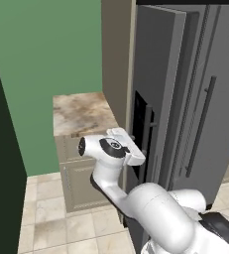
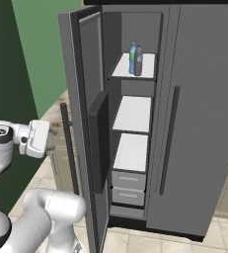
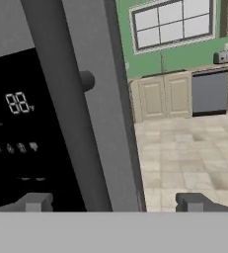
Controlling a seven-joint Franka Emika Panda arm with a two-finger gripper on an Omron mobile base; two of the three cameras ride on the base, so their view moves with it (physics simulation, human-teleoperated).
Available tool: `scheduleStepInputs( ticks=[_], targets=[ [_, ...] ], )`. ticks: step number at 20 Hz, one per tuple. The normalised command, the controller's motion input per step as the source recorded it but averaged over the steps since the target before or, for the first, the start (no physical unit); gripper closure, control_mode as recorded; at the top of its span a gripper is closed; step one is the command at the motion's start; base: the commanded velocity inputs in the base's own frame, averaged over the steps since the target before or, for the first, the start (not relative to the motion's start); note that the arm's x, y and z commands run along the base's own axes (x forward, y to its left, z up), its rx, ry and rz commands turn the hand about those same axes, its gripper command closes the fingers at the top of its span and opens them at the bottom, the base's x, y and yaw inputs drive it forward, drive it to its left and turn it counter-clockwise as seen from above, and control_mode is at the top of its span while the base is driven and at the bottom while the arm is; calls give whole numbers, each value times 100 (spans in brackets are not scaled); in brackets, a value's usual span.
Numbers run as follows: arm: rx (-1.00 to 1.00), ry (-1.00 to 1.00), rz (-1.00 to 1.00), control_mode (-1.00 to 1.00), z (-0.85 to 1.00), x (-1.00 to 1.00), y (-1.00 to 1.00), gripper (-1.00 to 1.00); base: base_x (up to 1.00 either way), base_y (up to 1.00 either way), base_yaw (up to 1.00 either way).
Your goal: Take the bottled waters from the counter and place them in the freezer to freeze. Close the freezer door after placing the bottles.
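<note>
Both bottled waters stand side by side on the top shelf [image 2: 147,69] of the freezer: the dark grey-blue bottle [image 2: 138,62] and the light blue bottle [image 2: 132,58]. The freezer door [image 2: 83,94] is swung wide open. My gripper [image 2: 54,145] is at the door's outer face [image 1: 158,74], next to the counter [image 1: 79,114]. In the hand view, my gripper [image 3: 113,202] is open, with its fingertips [image 3: 34,202] wide apart. The long dark bar handle [image 3: 66,99] runs down between them with gaps on both sides. The black dispenser panel [image 3: 12,123] lies behind the handle.
The fridge's right door [image 2: 204,123] is shut, with its own bar handle [image 2: 169,143]. White shelves and two drawers [image 2: 129,188] fill the freezer below the bottles. A dark wall [image 1: 2,149] stands close on the left. Across the tiled floor [image 3: 194,163] are beige cabinets and a dishwasher [image 3: 210,91].
</note>
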Motion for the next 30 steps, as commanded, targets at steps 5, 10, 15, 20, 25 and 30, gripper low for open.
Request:
scheduleStepInputs(
  ticks=[5, 10, 15, 20, 25, 30],
  targets=[
    [-3, 13, 0, -100, -1, 28, -13, -100, 0, 0, 0],
    [-6, 23, 0, -100, 0, 26, -12, -100, 0, 0, 0],
    [-5, 11, 0, -100, 0, 13, 0, -100, 0, 0, 0],
    [-3, 2, 0, -100, 0, -11, 0, -100, 0, 0, 0],
    [-3, 4, 0, -100, 0, -16, -2, -100, 0, 0, 0],
    [0, 1, 0, -100, 2, -3, -2, -100, 0, 0, 0]
  ],
)
